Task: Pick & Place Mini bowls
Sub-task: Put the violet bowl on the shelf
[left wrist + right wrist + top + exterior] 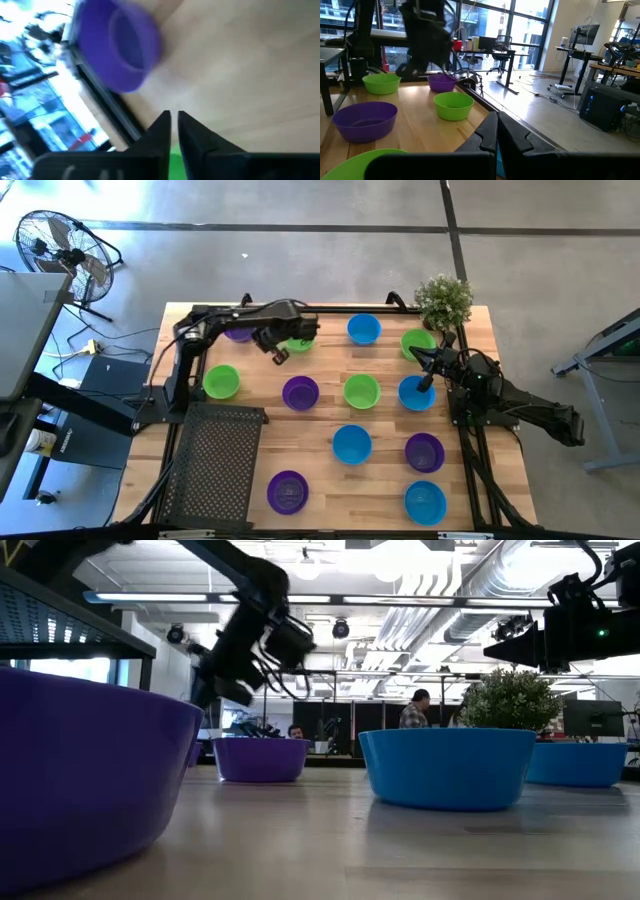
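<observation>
table (320, 480): light wood, the landmark here
mini bowls (361, 391): about a dozen smooth round ones in purple, green, blue, scattered all over the table
left gripper (279, 356): fingers clenched, above table's far side
right gripper (410, 351): fingers clenched, by table's potted plant (443, 301)
</observation>
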Controlling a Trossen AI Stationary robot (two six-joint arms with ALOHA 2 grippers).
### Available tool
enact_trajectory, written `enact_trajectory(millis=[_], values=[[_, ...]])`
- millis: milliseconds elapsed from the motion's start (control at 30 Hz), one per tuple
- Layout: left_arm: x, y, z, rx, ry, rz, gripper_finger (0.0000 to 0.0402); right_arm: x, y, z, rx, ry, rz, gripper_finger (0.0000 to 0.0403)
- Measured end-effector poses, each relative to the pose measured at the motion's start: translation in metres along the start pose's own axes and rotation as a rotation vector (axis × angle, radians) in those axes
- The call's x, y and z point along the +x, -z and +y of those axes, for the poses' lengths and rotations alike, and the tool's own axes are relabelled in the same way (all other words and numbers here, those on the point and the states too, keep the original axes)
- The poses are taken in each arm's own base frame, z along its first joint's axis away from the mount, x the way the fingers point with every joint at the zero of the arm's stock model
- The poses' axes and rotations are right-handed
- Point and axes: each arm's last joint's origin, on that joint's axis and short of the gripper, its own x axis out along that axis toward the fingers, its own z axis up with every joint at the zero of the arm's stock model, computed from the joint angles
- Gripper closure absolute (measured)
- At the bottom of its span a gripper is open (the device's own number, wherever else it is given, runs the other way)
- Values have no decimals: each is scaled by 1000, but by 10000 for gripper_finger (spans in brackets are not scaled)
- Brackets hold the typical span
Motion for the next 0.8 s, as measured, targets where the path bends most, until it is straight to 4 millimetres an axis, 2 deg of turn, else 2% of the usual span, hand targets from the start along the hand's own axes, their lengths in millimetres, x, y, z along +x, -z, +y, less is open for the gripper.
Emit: enact_trajectory(millis=[100,167,233,333,433,500,567,667,800], values=[[-2,15,3,-21,12,-72,397,0,0,0,0,-1,0,402],[0,28,7,-40,83,-100,396,0,0,0,0,-1,2,402],[2,32,12,-103,208,-179,399,0,0,0,0,0,1,402],[20,43,23,-187,387,-210,400,0,0,0,0,3,2,402],[28,40,24,-306,521,-341,401,0,0,0,0,2,2,402],[34,52,26,-339,527,-354,401,0,0,0,-1,3,3,402],[30,53,25,-416,523,-466,401,0,0,0,0,3,3,402],[36,68,30,-502,433,-499,401,0,0,0,-1,3,5,402],[49,71,35,-617,390,-534,401,0,1,0,-1,3,7,402]])
